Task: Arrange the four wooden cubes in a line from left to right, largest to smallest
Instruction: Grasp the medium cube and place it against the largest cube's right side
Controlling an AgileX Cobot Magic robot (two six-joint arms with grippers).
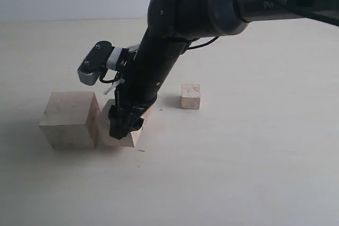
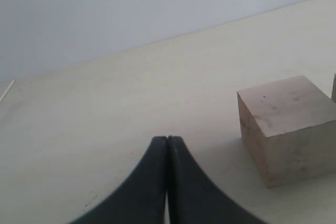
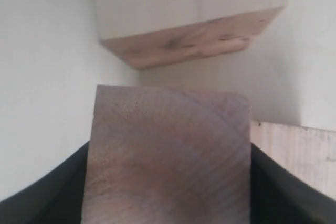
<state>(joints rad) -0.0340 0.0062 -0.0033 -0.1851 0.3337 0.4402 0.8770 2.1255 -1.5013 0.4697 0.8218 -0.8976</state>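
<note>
Closest to the near edge of the tabletop (image 1: 254, 173) sat the largest cube (image 1: 69, 120), toward the near left corner and flat on its base. Just beside it, on the side facing the right edge, was a second cube (image 1: 105, 123), smaller and turned at an angle to its neighbour. The right arm (image 1: 159, 56) slanted down over it from the far right corner. The right arm's fingers (image 3: 42, 203) pinched the second cube on two opposite faces (whether it rested on the tabletop or hung just clear of it could not be told). A small cube (image 1: 190, 96) stood well apart from the pair, nearer the far edge and about midway between the left and right edges. In the left wrist view, the left arm's fingers (image 2: 152, 182) were pressed together tip to tip, well above the tabletop. One cube (image 2: 286, 129) stood near them but apart from the tips.
</note>
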